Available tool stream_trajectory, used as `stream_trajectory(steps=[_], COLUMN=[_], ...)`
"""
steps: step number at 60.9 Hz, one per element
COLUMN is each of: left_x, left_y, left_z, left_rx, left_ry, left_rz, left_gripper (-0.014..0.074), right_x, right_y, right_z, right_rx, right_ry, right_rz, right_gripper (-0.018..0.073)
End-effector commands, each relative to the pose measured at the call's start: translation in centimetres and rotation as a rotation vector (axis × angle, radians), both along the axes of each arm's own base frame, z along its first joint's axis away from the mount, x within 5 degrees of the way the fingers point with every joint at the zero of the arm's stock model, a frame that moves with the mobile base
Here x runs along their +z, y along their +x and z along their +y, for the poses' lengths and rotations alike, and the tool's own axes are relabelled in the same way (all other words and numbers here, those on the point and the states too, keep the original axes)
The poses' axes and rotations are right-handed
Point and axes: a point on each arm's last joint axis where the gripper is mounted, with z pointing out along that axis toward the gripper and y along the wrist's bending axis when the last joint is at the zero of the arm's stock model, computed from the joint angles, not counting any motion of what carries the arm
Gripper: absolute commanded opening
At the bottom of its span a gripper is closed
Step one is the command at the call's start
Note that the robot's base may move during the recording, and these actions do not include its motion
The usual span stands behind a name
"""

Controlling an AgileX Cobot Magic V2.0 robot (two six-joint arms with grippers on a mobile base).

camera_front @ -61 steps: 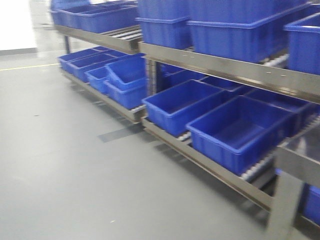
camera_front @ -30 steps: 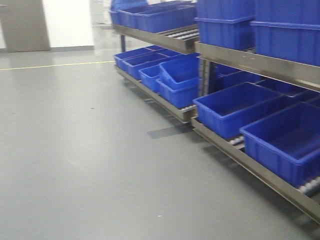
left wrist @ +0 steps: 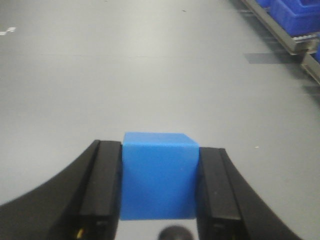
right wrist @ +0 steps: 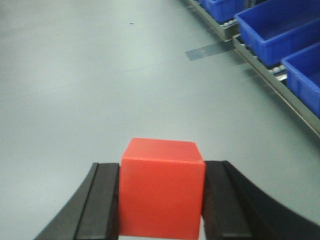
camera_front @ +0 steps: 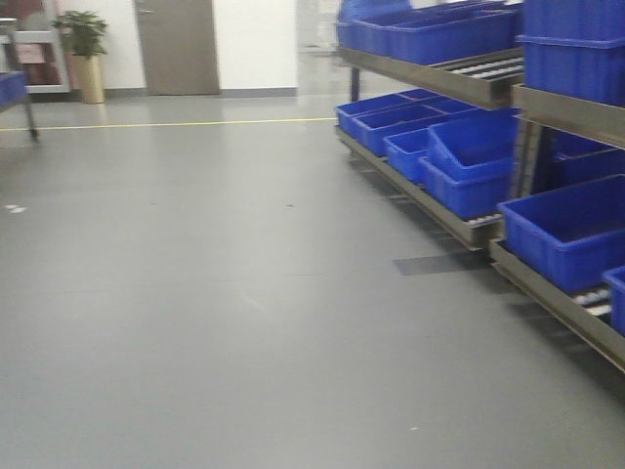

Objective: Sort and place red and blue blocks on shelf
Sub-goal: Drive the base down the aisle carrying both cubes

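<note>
The left gripper point(left wrist: 160, 152) gripped the bright blue matte cube point(left wrist: 159, 177) between its black fingers point(left wrist: 102, 182) at the bottom centre of its wrist view. The right gripper point(right wrist: 162, 170) likewise clamped the bright red matte cube point(right wrist: 162, 192). The grey steel-framed shelf point(camera_front: 552, 288), carrying large blue plastic crates point(camera_front: 566, 225), filled the front view's right side.

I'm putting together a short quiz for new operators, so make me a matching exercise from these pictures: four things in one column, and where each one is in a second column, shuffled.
Things
1. blue block
2. red block
3. potted plant
4. tilted blue crate

Places
A. on the lower level of the shelf
B. between the jaws of the right gripper
C. left of the door
D. between the jaws of the left gripper

Pairs: 1-D, 2-B, 3-C, 4-A
</note>
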Motion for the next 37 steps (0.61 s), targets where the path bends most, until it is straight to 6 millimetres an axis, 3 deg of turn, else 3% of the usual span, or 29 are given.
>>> stream_trajectory(steps=[1,37], left_x=[1.54,1.54], left_y=[0.32,0.32], left_z=[-0.13,-0.13], left_rx=[-0.014,-0.014], left_ry=[-0.005,-0.005], left_rz=[-0.096,-0.096], left_gripper=[0.0134,0.0134], right_x=[1.72,1.72], right_y=[0.25,0.25], right_z=[-0.13,-0.13], right_rx=[-0.011,-0.011], right_ry=[-0.009,-0.009], right_rz=[-0.116,-0.116], right_gripper=[0.0057,0.0057])
